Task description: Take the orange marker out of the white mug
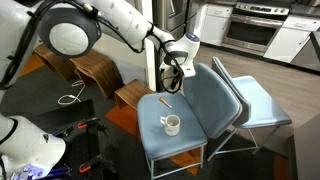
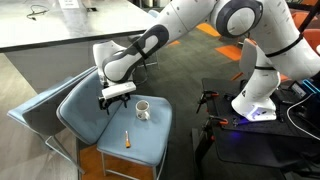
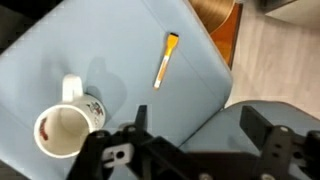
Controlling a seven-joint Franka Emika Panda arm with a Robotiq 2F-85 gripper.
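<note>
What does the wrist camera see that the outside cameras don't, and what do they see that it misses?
The wrist view looks most closely down into the white mug: no marker is inside. Only the exterior views show the robot's whole arm and a second chair behind; an oven shows in an exterior view. All share the orange marker lying on the blue chair seat, apart from the mug, with the open gripper above the seat.
</note>
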